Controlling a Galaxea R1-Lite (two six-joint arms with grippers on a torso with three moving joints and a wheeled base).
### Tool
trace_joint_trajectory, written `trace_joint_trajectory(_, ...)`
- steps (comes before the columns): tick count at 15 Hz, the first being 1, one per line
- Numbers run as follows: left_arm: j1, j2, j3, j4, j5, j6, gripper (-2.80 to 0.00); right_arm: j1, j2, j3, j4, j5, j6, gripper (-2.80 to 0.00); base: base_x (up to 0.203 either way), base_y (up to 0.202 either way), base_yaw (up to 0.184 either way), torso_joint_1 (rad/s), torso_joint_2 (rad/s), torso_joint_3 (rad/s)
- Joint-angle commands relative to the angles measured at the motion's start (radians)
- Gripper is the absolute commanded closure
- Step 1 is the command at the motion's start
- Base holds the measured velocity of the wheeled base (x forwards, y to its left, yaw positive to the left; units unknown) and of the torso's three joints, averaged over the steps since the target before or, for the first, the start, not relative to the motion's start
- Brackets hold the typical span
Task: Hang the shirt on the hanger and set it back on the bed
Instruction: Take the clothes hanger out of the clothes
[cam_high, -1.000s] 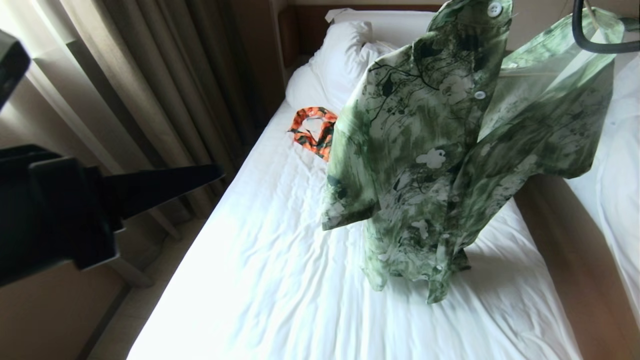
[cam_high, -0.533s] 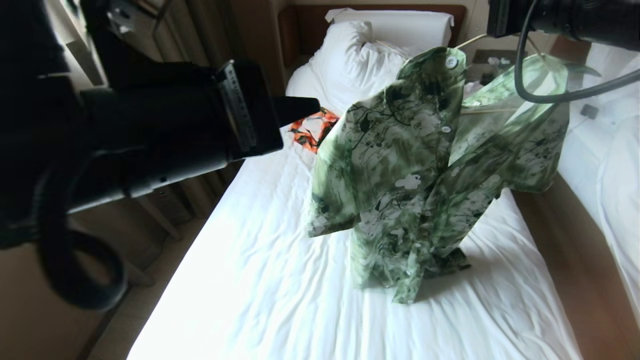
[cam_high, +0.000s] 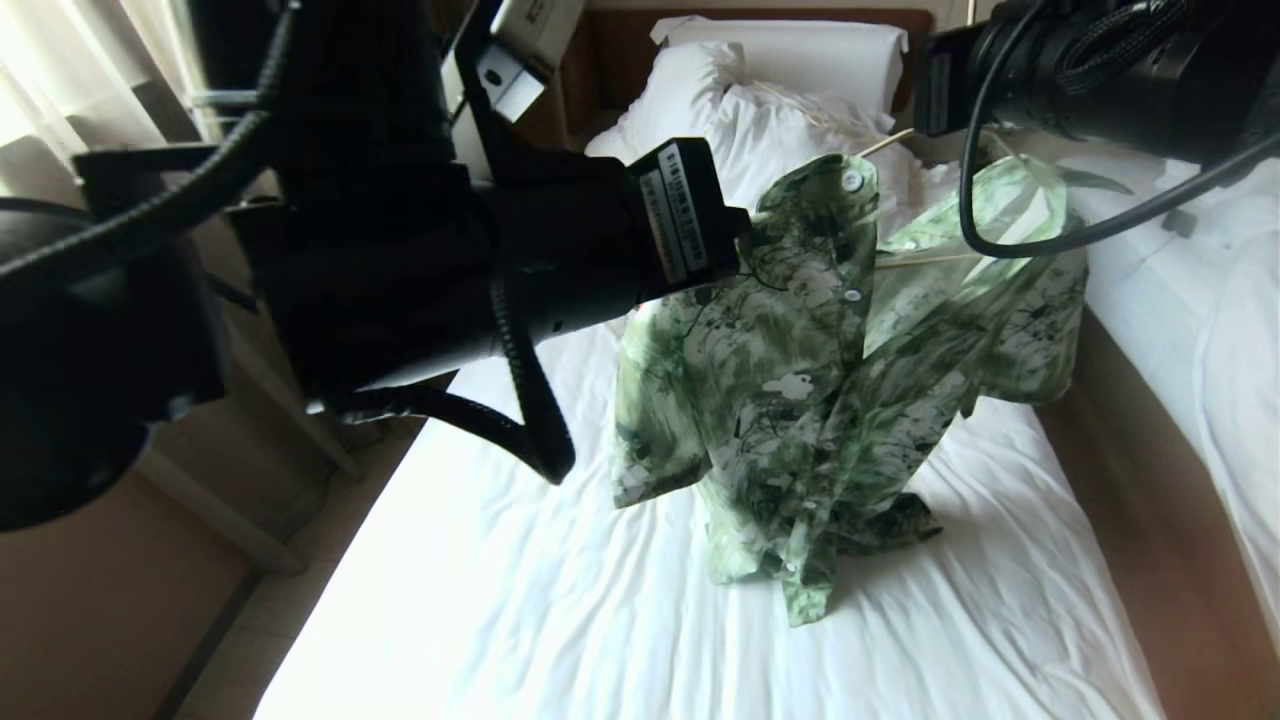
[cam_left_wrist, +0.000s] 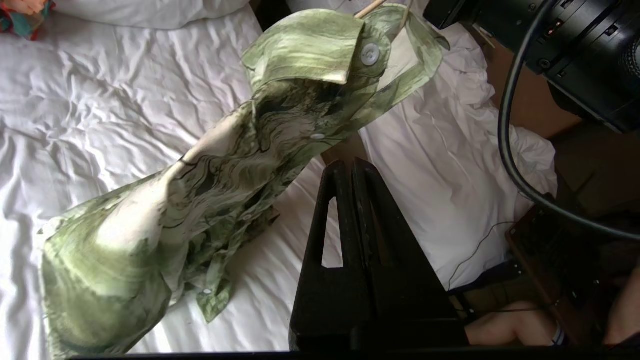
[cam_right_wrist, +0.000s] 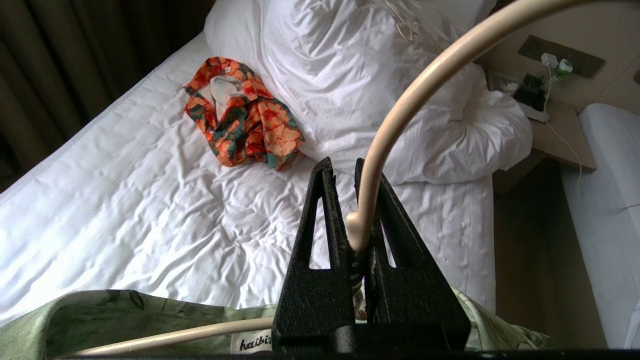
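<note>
Two black arms now fill the top of the head view, where a second ago the left one was farther out to the side. The left arm has swung in, and its gripper (cam_left_wrist: 352, 167) now sits just beside the green streaky short-sleeved shirt with white flowers (cam_high: 800, 380). The shirt hangs lower than before, and its bottom end is bunched on the wrinkled white sheet of the bed (cam_high: 560, 600).

A small white tag inside the shirt collar (cam_right_wrist: 252, 344) reads "haibi" (the rest is cut off). A white sticker on the left arm (cam_high: 680, 215) has print too small to read.

The left gripper's fingers are pressed together with nothing between them. The right gripper (cam_right_wrist: 356, 167) is up high at the top right and pinches the neck of the thin cream wire hanger (cam_right_wrist: 400, 115), just below its curved hook. The shirt hangs from that hanger over the middle of the bed.

An orange, black and teal flowery garment (cam_right_wrist: 242, 117) lies near the bunched white duvet (cam_right_wrist: 380, 85).
</note>
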Motion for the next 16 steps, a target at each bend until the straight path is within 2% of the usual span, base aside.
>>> trace_joint_trajectory(1, 0.001, 0.057, -0.022, -0.024, 0.001, -0.017, 0.00, 0.000, 0.023, 0.000, -0.003, 0.000, -0.003, 0.00, 0.000, 0.000, 0.000, 0.000, 0.00, 0.000)
trace_joint_trajectory(2, 0.001, 0.072, -0.029, -0.033, 0.001, -0.025, -2.80, -0.001, 0.026, 0.000, -0.003, 0.000, -0.003, 0.00, 0.000, 0.000, 0.000, 0.000, 0.00, 0.000)
trace_joint_trajectory(6, 0.019, 0.135, -0.087, -0.041, 0.000, -0.075, -2.80, -0.001, 0.029, 0.000, -0.004, 0.002, -0.001, 0.00, 0.000, 0.000, 0.000, 0.000, 0.00, 0.000)
trace_joint_trajectory(10, 0.047, 0.156, -0.131, -0.043, -0.001, -0.076, -2.80, 0.000, 0.023, 0.000, -0.004, 0.002, -0.001, 0.00, 0.000, 0.000, 0.000, 0.000, 0.00, 0.000)
trace_joint_trajectory(12, 0.058, 0.154, -0.132, -0.084, -0.001, -0.075, -2.80, -0.001, 0.021, 0.000, -0.004, 0.003, -0.001, 0.00, 0.000, 0.000, 0.000, 0.000, 0.00, 0.000)
trace_joint_trajectory(16, 0.022, 0.154, -0.091, -0.094, 0.006, -0.064, -2.80, -0.001, 0.023, -0.001, -0.004, 0.002, 0.000, 0.00, 0.000, 0.000, 0.000, 0.000, 0.00, 0.000)
